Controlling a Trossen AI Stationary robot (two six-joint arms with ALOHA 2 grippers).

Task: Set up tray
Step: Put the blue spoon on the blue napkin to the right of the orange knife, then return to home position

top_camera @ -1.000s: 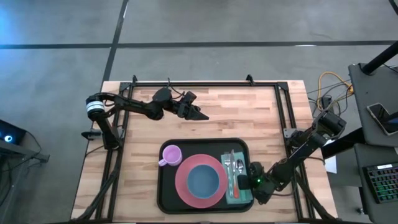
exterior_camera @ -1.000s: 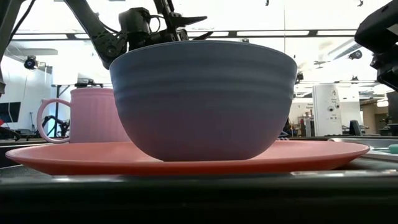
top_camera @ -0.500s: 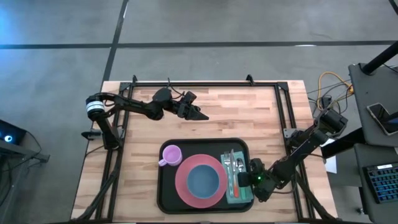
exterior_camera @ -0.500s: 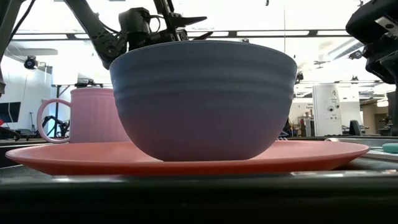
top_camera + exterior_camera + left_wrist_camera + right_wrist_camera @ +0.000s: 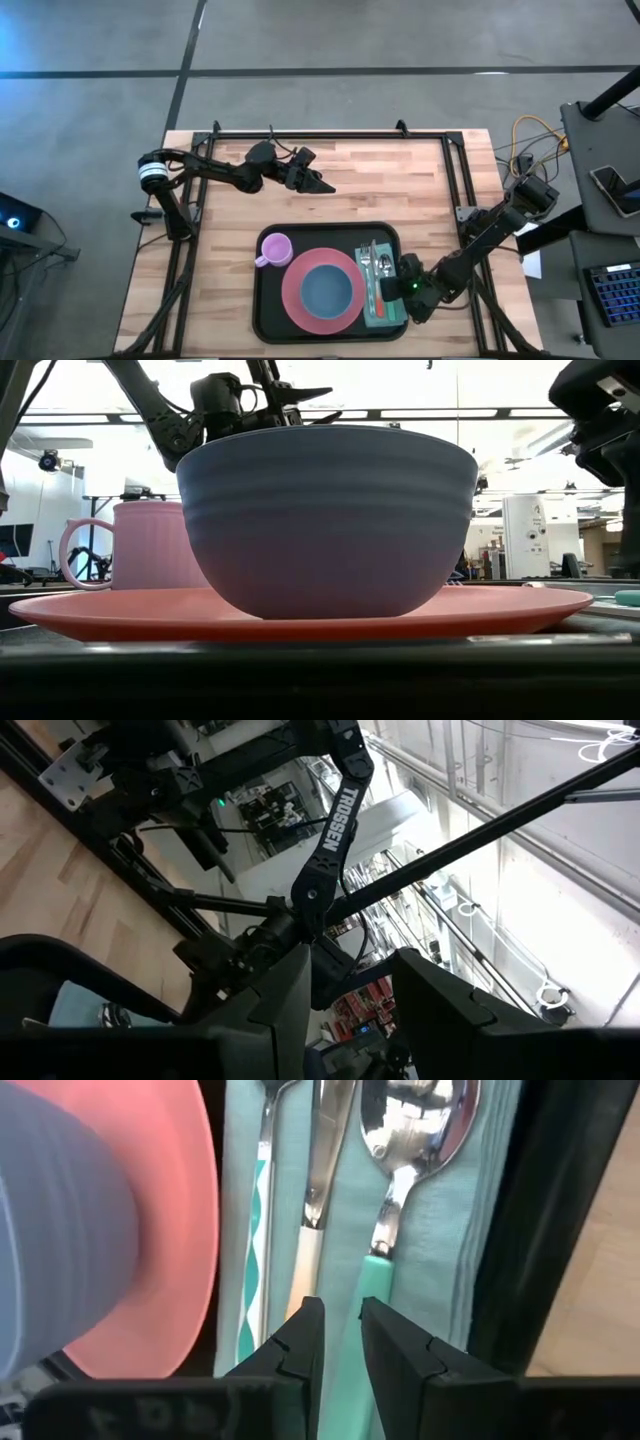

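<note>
The black tray [image 5: 268, 318] lies near the table's near edge. On it stand a pink mug [image 5: 275, 249] and a pink plate [image 5: 292, 300] carrying a blue-grey bowl [image 5: 327, 290]. At its right end a teal napkin [image 5: 392, 312] lies flat. On the napkin lie a fork [image 5: 262, 1210], a knife [image 5: 318, 1190] and a teal-handled spoon [image 5: 395, 1170]. My right gripper [image 5: 400, 285] [image 5: 341, 1335] hovers above the handle ends of the knife and spoon, narrowly open and touching nothing. My left gripper [image 5: 322, 185] [image 5: 348, 990] waits over the far half of the table, open and holding nothing.
Bare wooden tabletop [image 5: 400, 190] stretches between the tray and the far edge. A black frame rail [image 5: 465, 190] runs along the table's right side, and cables lie beyond it. In the low view the bowl [image 5: 325, 520] and mug [image 5: 150, 545] fill the foreground.
My right gripper has risen a little above the napkin and drifted slightly toward the table's far edge. The cutlery, plate, bowl and mug have stayed where they were.
</note>
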